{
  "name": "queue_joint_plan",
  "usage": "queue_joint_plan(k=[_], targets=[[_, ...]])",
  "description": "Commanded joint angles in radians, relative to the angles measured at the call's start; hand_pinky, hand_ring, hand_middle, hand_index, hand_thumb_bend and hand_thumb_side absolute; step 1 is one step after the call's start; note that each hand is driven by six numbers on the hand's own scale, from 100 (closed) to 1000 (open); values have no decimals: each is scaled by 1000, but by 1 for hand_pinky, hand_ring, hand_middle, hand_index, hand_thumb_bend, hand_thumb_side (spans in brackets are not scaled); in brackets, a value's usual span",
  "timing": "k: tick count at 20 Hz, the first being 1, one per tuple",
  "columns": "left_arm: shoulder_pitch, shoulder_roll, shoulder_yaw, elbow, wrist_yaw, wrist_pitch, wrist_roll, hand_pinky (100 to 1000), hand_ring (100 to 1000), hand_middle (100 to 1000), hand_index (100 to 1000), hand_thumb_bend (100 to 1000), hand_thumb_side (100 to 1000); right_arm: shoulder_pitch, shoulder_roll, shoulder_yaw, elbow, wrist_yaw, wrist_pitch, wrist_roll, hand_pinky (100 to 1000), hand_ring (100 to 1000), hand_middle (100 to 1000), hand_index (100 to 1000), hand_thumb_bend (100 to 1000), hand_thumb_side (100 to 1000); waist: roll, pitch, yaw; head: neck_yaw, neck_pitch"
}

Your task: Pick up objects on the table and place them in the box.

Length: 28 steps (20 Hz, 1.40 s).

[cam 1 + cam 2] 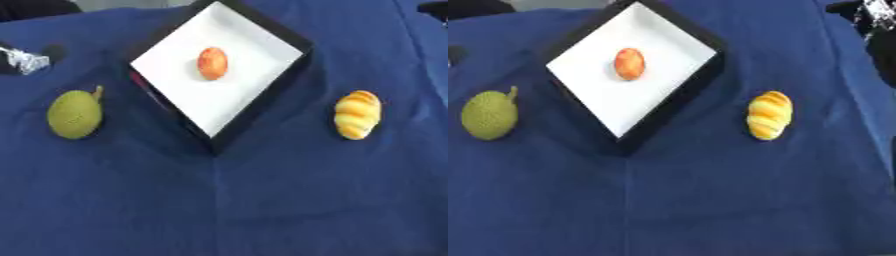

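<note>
A black-rimmed box (265, 98) with a white floor sits turned like a diamond at the top centre. An orange-red fruit (213, 63) lies inside it. On the blue cloth left of the box lies a green bumpy fruit (75, 114) with a short stem. A yellow striped bread roll (357, 114) lies to the right of the box. Part of my left hand (26, 60), black and silver, shows at the upper left edge, well apart from the green fruit. Part of my right hand (874, 11) shows in the upper right corner, far from the roll.
The blue cloth (227, 200) covers the whole table, with a faint crease running down from the box's near corner. Dark shapes lie along the far edge.
</note>
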Motion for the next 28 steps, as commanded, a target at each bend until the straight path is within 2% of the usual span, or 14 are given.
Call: queue_joint_plan(k=[1,5,9,16,21,24,28], targets=[[48,109,17,-51,58,15,-45,857,835,840,902,392,247,-16,-29,-6,-12,2,-7,3,1000,782,750,876,100,592,-2,-28,-4,16,-4],[149,143,49,-67,108,53,-114,871,843,847,905,468,258,-18,-27,-3,-10,2,-9,6,1000,782,750,876,100,592,-5,-28,-10,36,0],[166,131,54,-21,76,88,-172,879,847,850,907,511,255,-19,-26,-3,-7,2,-13,7,1000,782,750,876,100,592,-7,-26,-13,40,1],[88,28,29,144,-1,120,-190,875,845,846,911,505,268,-20,-22,-1,-4,-1,-14,8,1000,781,749,874,100,592,-10,-27,-18,42,5],[26,-49,7,239,-26,101,-246,882,852,849,921,480,360,-22,-18,1,-4,-1,-12,11,1000,781,749,874,100,592,-12,-27,-23,43,7],[-9,-85,-1,278,-49,85,-284,891,858,855,922,511,383,-23,-17,4,-3,-1,-13,14,1000,781,750,874,100,591,-13,-27,-24,43,9],[-42,-109,-19,331,-126,59,-287,911,871,866,926,600,353,-24,-16,5,-2,-1,-14,16,1000,781,750,873,100,592,-13,-26,-27,47,11]])
